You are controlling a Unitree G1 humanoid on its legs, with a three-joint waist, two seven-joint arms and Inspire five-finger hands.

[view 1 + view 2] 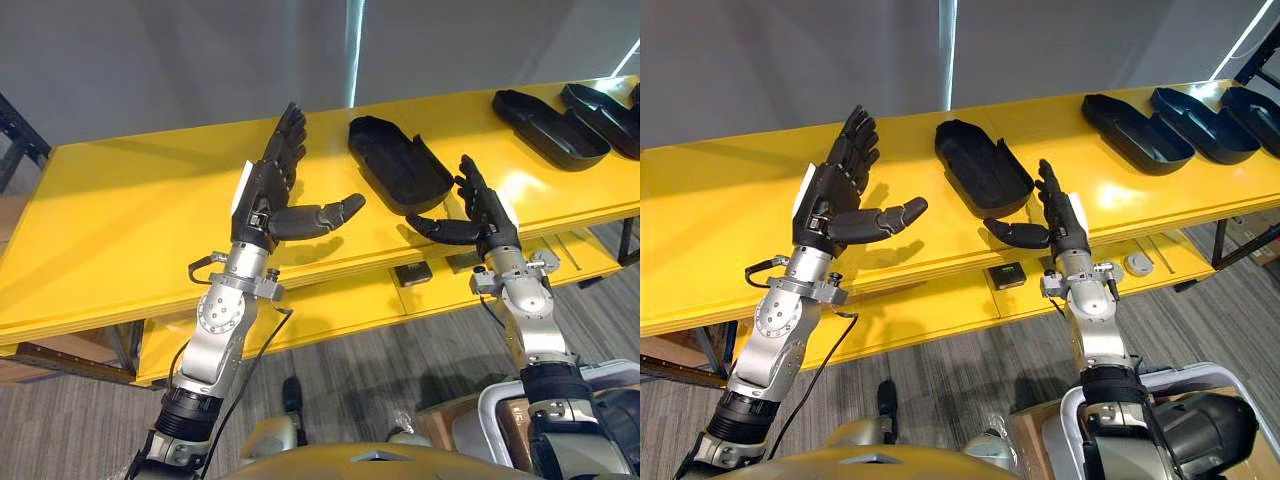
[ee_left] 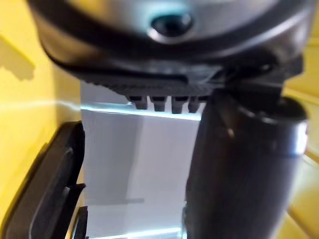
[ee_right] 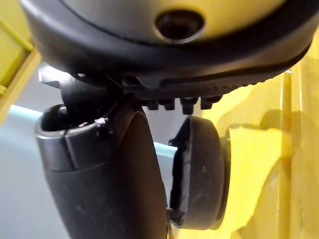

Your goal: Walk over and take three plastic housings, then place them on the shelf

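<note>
Counter (image 1: 120, 230) in bright yellow runs across the scene, with a lower shelf (image 1: 330, 310) of the same yellow under its front edge. Over the counter's left-middle part the left hand (image 1: 266, 198) is held up with nothing in it. Its fingers (image 1: 286, 140) are straight and together, and its thumb sticks out sideways toward the right. A white patch sits on this hand's outer edge; whether it carries print is too small to tell.

The nearest housing (image 1: 398, 165), a black open shell lying hollow side up, rests on the counter between the 2 hands, apart from the left one. On the lower shelf below it lies a small dark box (image 1: 1006, 275), its face too small to read.

The right hand (image 1: 490, 225) is spread wide and empty, fingers straight, thumb pointing left in front of the shell's near end. It is just beside the shell; whether it touches cannot be told. In the right wrist view the shell's rounded end is just right of the thumb. A grey disc (image 1: 1138, 264) lies on the lower shelf by the right wrist.

Farther right, 3 more black shells lie side by side on the counter: second housing (image 1: 1137, 133), third housing (image 1: 1193, 125) and fourth housing (image 1: 1252, 118), the last cut off at the edge.
</note>
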